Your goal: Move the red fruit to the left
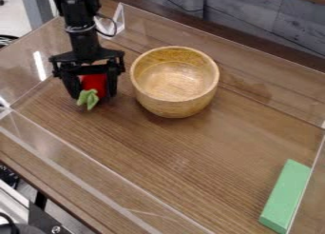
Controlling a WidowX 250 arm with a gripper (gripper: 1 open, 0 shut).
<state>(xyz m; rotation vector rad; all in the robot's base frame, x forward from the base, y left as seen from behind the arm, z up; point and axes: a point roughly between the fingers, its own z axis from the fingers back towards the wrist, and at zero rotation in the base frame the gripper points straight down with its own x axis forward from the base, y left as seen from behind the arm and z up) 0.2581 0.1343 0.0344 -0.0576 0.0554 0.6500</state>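
The red fruit [89, 86], a small red toy strawberry with a green leafy stem, lies on the wooden table left of the wooden bowl. My gripper [87, 87] stands over it from above, open, with one black finger on each side of the fruit. The green stem sticks out at the front, below the fingers. Whether the fingers touch the fruit cannot be told.
A round wooden bowl [176, 81] sits just right of the gripper. A long flat green block [287, 196] lies at the front right. Clear plastic walls [51, 147] ring the table.
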